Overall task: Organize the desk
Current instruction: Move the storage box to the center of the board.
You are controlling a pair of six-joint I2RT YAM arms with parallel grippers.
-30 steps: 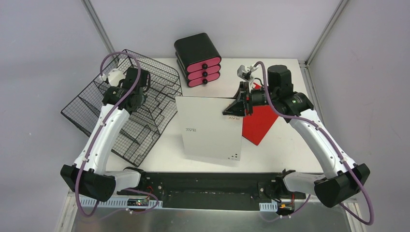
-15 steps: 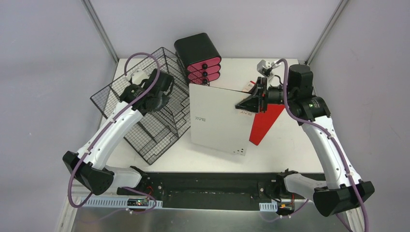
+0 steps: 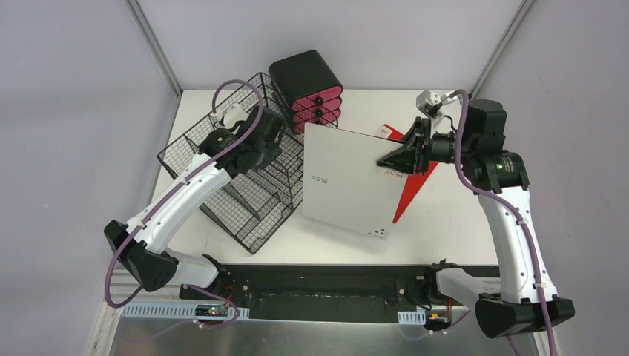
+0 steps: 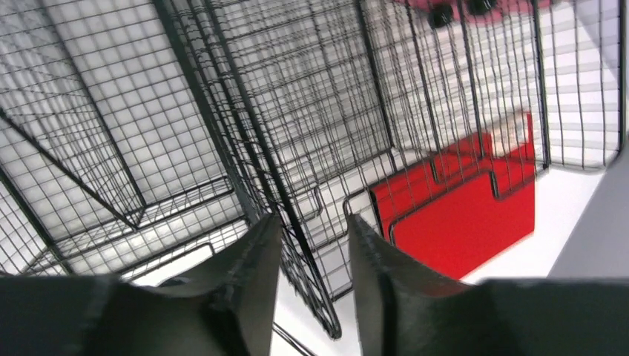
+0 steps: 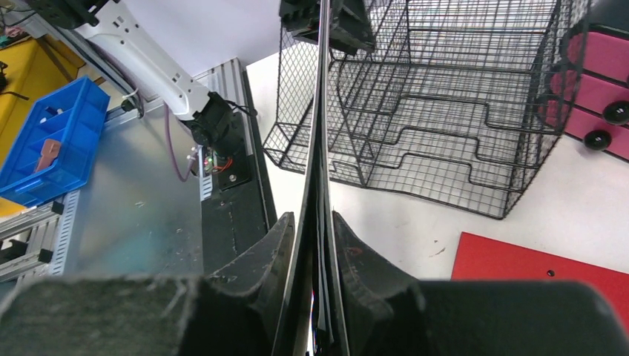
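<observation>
On the white desk [image 3: 445, 230] stands a black wire rack [image 3: 252, 193], left of centre. My left gripper [image 3: 265, 138] is over the rack's middle. Seen from its wrist, the left gripper [image 4: 313, 219] is open, with one rack wire [image 4: 297, 89] passing loose through the gap. My right gripper [image 3: 387, 159] is shut on the right edge of a white notebook [image 3: 348, 189] and holds it tilted above the desk. The right wrist view shows that notebook [image 5: 319, 111] edge-on between the fingers. A red folder [image 3: 409, 194] lies flat under it.
A black drawer unit with pink fronts [image 3: 305, 74] stands at the back, touching the rack's far corner. A black rail [image 3: 311, 285] runs along the near edge between the arm bases. A blue bin [image 5: 44, 141] sits off the desk.
The left arm has dragged the wire rack rightward up to the drawer unit, and its jaws have widened. The right gripper has carried the notebook right and tipped it up.
</observation>
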